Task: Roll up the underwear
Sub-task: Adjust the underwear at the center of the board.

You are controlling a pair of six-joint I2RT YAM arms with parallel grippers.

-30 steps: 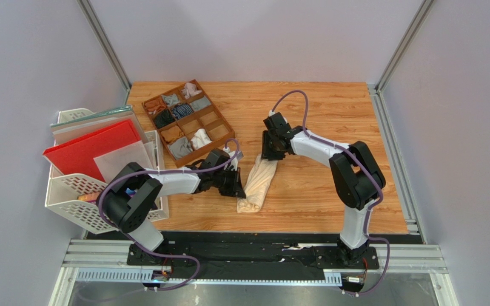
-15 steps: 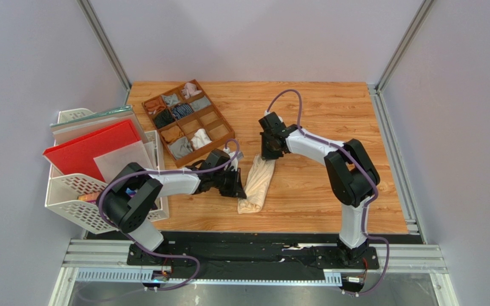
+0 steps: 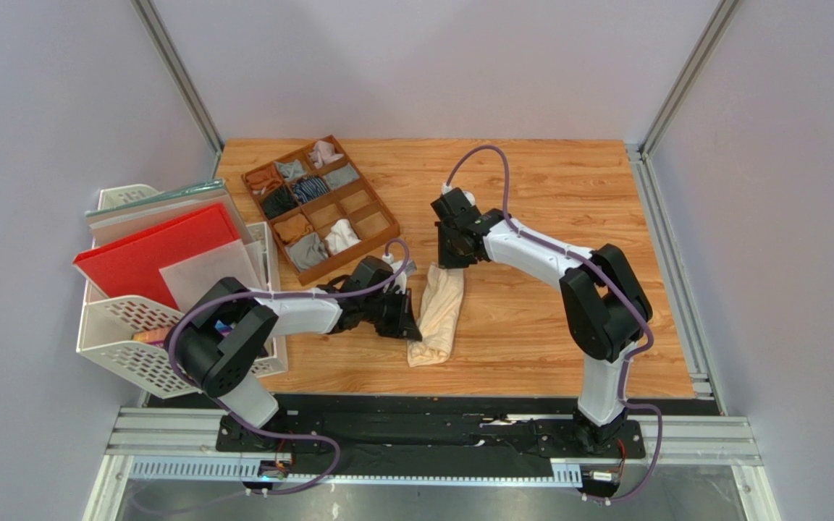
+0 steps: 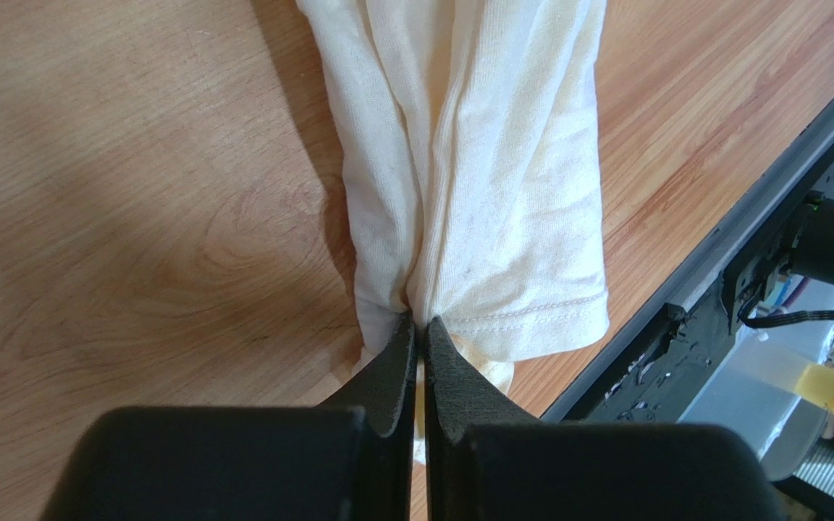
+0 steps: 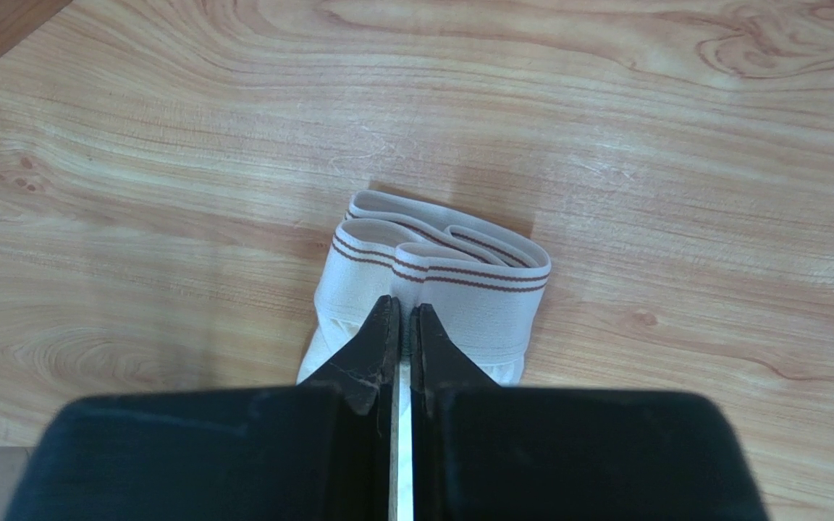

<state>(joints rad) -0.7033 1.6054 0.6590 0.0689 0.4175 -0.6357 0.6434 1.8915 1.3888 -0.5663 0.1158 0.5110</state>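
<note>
One soft cream underwear [image 3: 440,315], folded narrow, lies on grained wooden table [image 3: 563,185].

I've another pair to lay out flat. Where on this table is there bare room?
Bare wood: the right side of the table, past the right arm, and the far strip right of the wooden tray. Crowded: centre-left, where left gripper and right gripper pinch the underwear beside the tray.

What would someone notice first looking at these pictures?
The cream underwear, folded into a long strip mid-table, is pinched at both ends: the left pincer on its near hem, the right pincer on its striped waistband. A wooden tray of rolled garments sits far left.
</note>
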